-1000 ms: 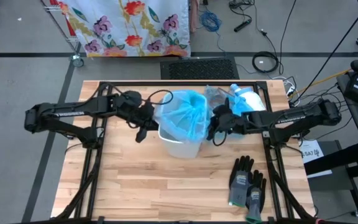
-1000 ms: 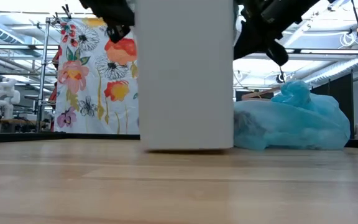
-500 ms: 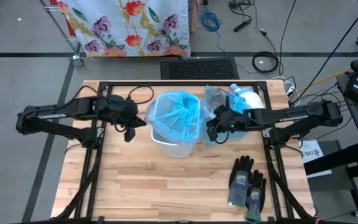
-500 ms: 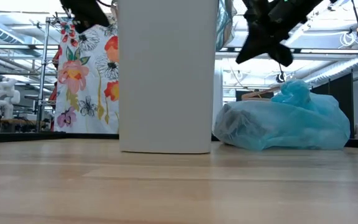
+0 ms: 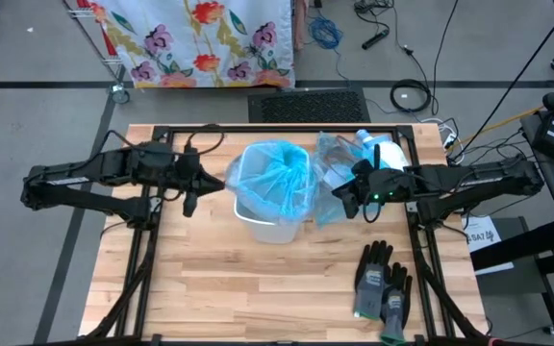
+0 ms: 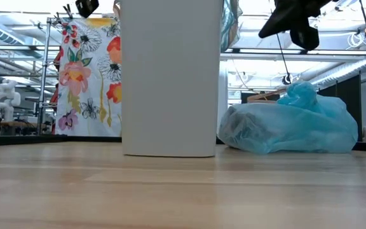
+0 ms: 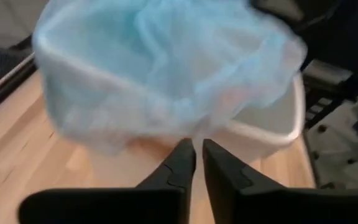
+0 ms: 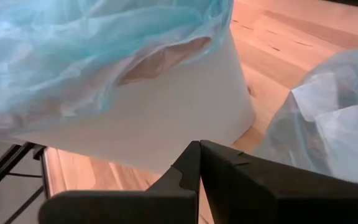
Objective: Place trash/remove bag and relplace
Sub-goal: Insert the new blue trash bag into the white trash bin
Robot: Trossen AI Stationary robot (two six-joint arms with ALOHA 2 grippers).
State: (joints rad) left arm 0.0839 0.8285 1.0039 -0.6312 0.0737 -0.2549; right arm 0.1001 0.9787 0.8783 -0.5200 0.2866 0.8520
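Observation:
A white bin (image 5: 275, 213) stands on the table's middle, lined with a thin blue bag (image 5: 279, 173) whose hem drapes over the rim. To its right lies a filled, tied blue bag (image 6: 291, 124), resting on its underside against the bin's side. No loose trash scraps show. My left gripper (image 5: 203, 185) hovers just left of the bin, above table height, fingers shut (image 7: 197, 152). My right gripper (image 5: 346, 202) hangs right of the bin, over the filled bag's near side, shut (image 8: 199, 149).
A pair of grey-black gloves (image 5: 383, 281) lies near the table's right near corner. A white and blue packet (image 5: 385, 152) sits behind the filled bag by the far right corner. Bare wood (image 5: 219, 279) lies in front of the bin.
The bin slid a little toward the table's left, then stood still. My left gripper drew back from the bin's rim toward the left edge. My right gripper pulled away from the bin toward the right. The liner's top went from bunched up to draped over the rim.

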